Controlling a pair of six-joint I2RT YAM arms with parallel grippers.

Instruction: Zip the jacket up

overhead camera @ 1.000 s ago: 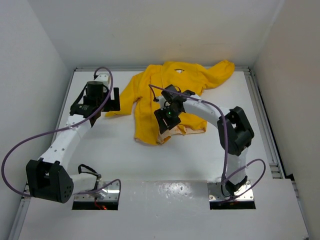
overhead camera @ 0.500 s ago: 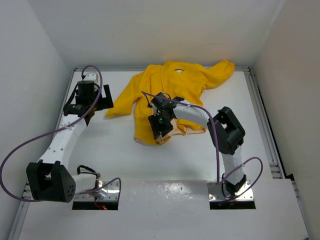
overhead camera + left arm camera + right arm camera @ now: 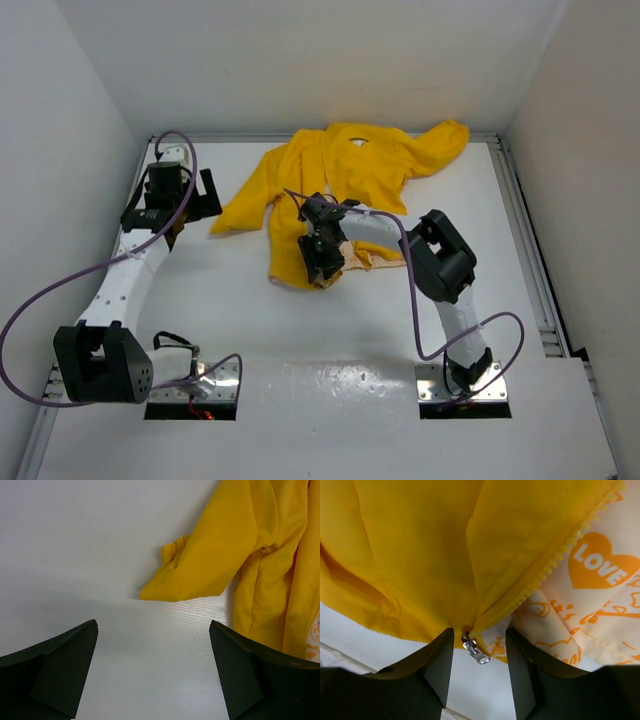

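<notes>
The yellow jacket [image 3: 335,180] lies spread at the back middle of the table, its right front folded open on the pale, orange-printed lining [image 3: 590,595]. My right gripper [image 3: 323,262] is low at the bottom hem, partly closed and closing. The silver zipper pull [image 3: 476,651] hangs between its fingers [image 3: 432,665], closest to the left one, and nothing is pinched. Yellow zipper teeth [image 3: 555,562] run up and to the right from the pull. My left gripper [image 3: 195,195] stands wide open over bare table, left of the jacket's sleeve [image 3: 215,565].
White walls close in the table at the back and on both sides. A metal rail [image 3: 525,250] runs along the right edge. Purple cables loop off both arms, and the arm bases sit on plates [image 3: 195,385] at the near edge.
The right gripper came down to the zipper's bottom end and its jaws narrowed. The left arm swung left, away from the sleeve.
</notes>
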